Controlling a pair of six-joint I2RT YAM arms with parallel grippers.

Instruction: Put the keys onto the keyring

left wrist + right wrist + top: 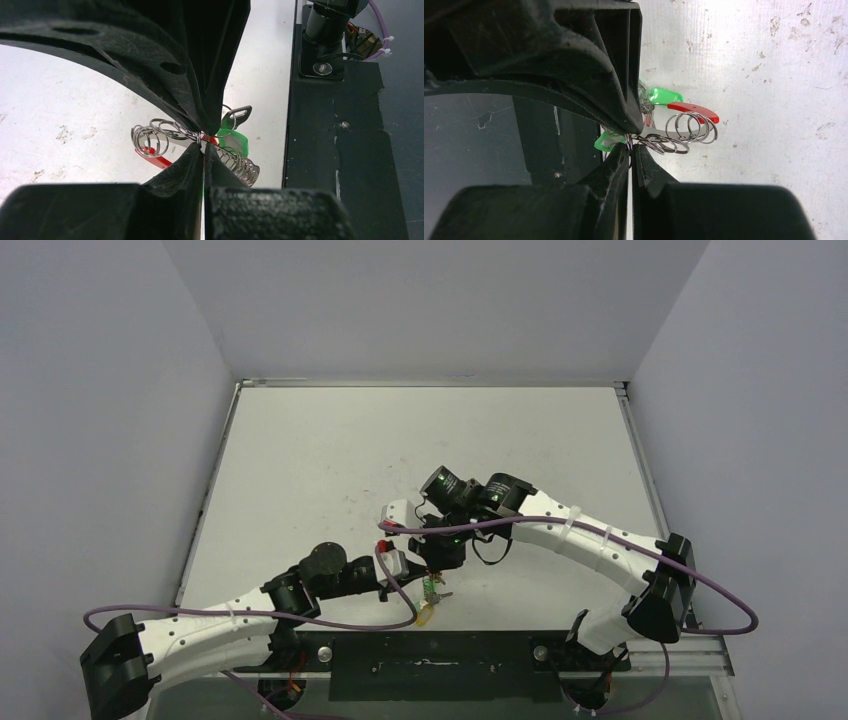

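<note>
Where left hand (203,148) pinches — coiled silvery wire keyring (243,169).

The right gripper (630,145) pinches the coiled keyring (686,131) over the white bench (764,75), a green-headed key (665,95) and red segment (694,111) close by.

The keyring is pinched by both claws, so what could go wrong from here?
The left gripper and the right gripper pinch the thin coiled keyring at their very tips, so the wire could slip free. If they pull apart, the coil might stretch or deform. The green key sits close to the pinch and could get knocked.
</note>
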